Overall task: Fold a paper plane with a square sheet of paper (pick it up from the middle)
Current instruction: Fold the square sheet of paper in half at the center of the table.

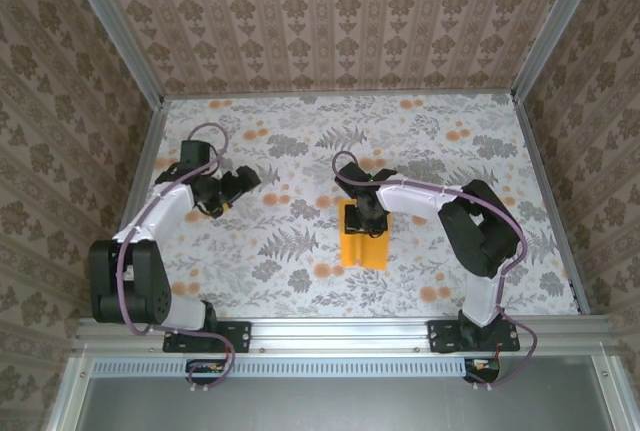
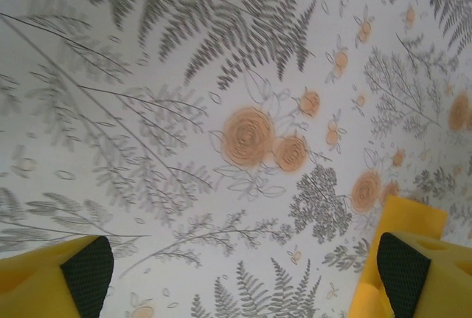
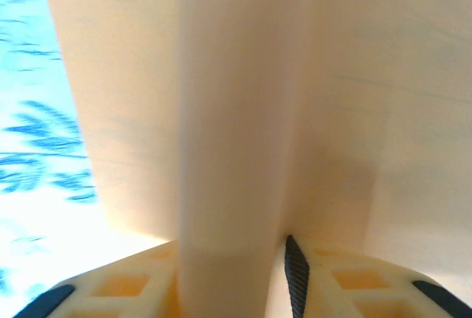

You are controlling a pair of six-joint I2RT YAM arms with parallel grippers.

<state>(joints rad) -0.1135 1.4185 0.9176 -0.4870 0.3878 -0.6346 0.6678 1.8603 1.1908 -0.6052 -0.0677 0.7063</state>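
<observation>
Right jaws seemingly pinching square sheet of paper [image 1: 365,251] mid-ridge.

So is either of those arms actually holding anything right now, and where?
The right gripper pinches the square sheet of paper by a raised ridge at its middle. The left gripper is open and empty.

Reference: square sheet of paper [image 1: 365,251].
- Above sheet: right gripper [image 1: 366,221] sits on far half, sheet's middle pinched up as ridge between fingers; no way in from overhead.
- Right of sheet: right arm [image 1: 440,199] lies across table [image 1: 300,131]; passage barred.
- Near side of sheet: bare strip, open.
- Left of sheet: wide bare stretch up to left gripper [image 1: 238,183], jaws spread, nothing between.
- Beyond sheet: right arm's wrist and cable just past edge, then bare up to back wall [image 1: 340,21].
</observation>
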